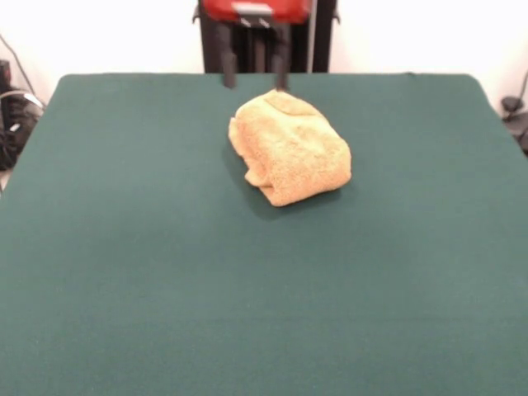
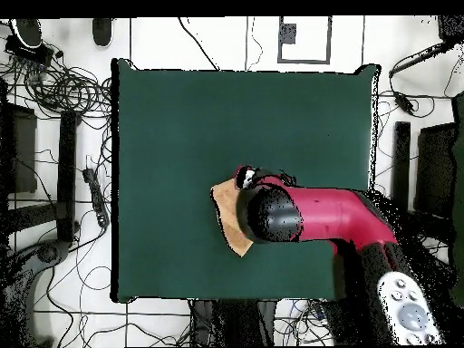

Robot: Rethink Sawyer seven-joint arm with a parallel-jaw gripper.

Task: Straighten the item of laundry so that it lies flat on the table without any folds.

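Dark green felt table carries the folded golden-orange terry-cloth towel; just behind the towel hangs the end effector, fingers spread, apart from it.

Surroundings, overhead view: the floor is pale, with dark lines crossing it. Loose black cables lie in coils and tangles at 9 to 11 o'clock, running down toward 7 o'clock. A long black bar-shaped item lies upright at 9 o'clock; a smaller dark item lies just beside it. A dark-framed rectangular object sits at 12 o'clock. A black upright bar and a dark panel stand at 3 o'clock. A grey control unit with round buttons lies at 5 o'clock.

Front view: a white wall at 12 o'clock; dark equipment with cables at 9 o'clock; a dark object at 3 o'clock.
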